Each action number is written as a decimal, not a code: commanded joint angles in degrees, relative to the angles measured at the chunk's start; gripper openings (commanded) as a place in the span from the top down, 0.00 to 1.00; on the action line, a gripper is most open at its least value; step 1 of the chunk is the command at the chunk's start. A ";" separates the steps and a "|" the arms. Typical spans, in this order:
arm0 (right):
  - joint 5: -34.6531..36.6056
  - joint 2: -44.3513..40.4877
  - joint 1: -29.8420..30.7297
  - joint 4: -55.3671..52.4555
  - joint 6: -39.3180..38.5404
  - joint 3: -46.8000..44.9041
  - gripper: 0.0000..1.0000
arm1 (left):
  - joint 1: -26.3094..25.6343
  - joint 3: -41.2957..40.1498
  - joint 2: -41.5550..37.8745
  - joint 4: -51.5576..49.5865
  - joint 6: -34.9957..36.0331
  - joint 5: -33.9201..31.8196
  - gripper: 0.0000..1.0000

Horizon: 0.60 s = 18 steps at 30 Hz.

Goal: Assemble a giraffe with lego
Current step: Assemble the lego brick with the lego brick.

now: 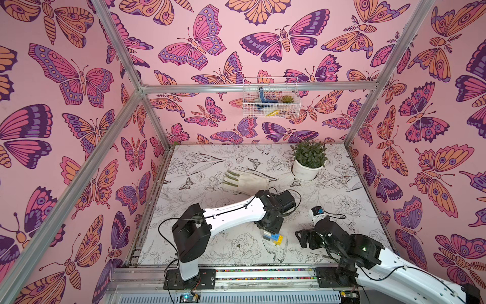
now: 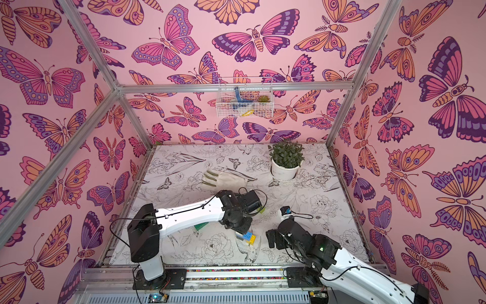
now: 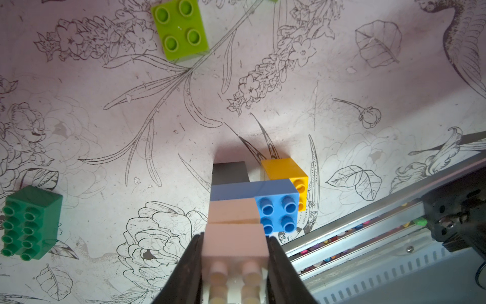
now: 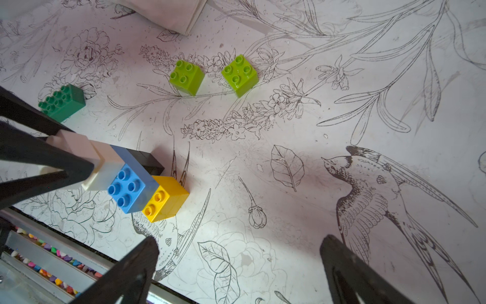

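Left gripper (image 3: 235,238) pinches shut on the white neck of the half-built giraffe (image 3: 276,210), on the table (image 3: 342,126) near its front rail (image 3: 355,223). Right gripper (image 4: 239,240) gapes, empty. Bricks seem light, stiff and slick, so grip the flat sides. Lime bricks (image 4: 186,76) and a green brick (image 4: 63,102) lie loose on the flower print; butterfly walls (image 1: 79,105) surround.

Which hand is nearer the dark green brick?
Left. The left hand, shut on the white brick atop the stack, is some way from the dark green brick, but nearer; the right hand hangs open on the stack's far side, farther.

A glove (image 1: 247,180) and potted plant (image 1: 307,160) sit on the table (image 1: 210,158), wire basket (image 1: 252,109) above.
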 commanded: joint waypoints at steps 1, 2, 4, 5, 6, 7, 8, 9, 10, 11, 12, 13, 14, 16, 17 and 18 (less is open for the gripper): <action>1.83 -0.63 -0.08 -1.44 -0.11 0.73 0.01 | -0.40 -0.09 2.06 -3.54 -1.31 1.83 1.00; 1.92 -0.65 -0.08 -1.45 -0.14 0.77 0.01 | -0.45 -0.14 2.09 -3.54 -1.44 1.90 1.00; 2.19 -0.62 -0.08 -1.43 -0.04 0.81 0.01 | -0.40 -0.15 1.97 -3.54 -1.79 1.86 1.00; 2.21 -0.65 -0.08 -1.43 -0.12 0.81 0.01 | -0.39 -0.14 1.93 -3.64 -1.87 1.71 1.00; 2.58 -0.71 -0.08 -1.59 -0.13 0.89 0.01 | -0.41 0.02 1.91 -3.81 -2.02 1.51 1.00; 2.86 -0.95 -0.08 -1.74 -0.23 0.90 0.01 | -0.42 0.12 1.86 -3.89 -2.13 1.42 1.00; 2.85 -1.24 -0.08 -1.44 -0.53 0.90 0.01 | -0.46 0.20 1.96 -3.99 -2.26 1.32 1.00; 2.87 -1.68 -0.08 -1.18 -0.93 0.86 0.01 | -0.46 0.35 1.96 -4.15 -2.44 1.17 1.00; 2.87 -2.12 -0.07 -0.82 -1.24 0.81 0.01 | -0.42 0.47 2.08 -4.23 -2.57 0.99 1.00; 2.91 -2.58 -0.08 -0.53 -1.59 0.73 0.01 | -0.40 0.56 2.13 -4.32 -2.83 0.82 1.00; 2.91 -3.02 -0.08 -0.14 -2.07 0.64 0.01 | -0.42 0.70 2.33 -4.39 -3.05 0.65 1.00; 2.96 -3.39 -0.06 0.11 -2.31 0.63 0.01 | -0.42 0.74 2.33 -4.53 -3.16 0.54 1.00; 3.09 -3.61 -0.08 0.36 -2.41 0.60 0.01 | -0.47 0.83 2.41 -4.58 -3.40 0.40 1.00; 3.22 -3.71 -0.08 0.42 -2.59 0.64 0.01 | -0.33 1.07 2.32 -4.57 -3.70 0.32 1.00; 3.17 -3.53 -0.08 0.42 -2.63 0.64 0.01 | -0.30 1.18 2.34 -4.60 -3.95 0.22 1.00; 3.04 -3.32 -0.06 0.48 -2.68 0.57 0.01 | -0.30 1.31 2.23 -4.61 -4.32 0.19 1.00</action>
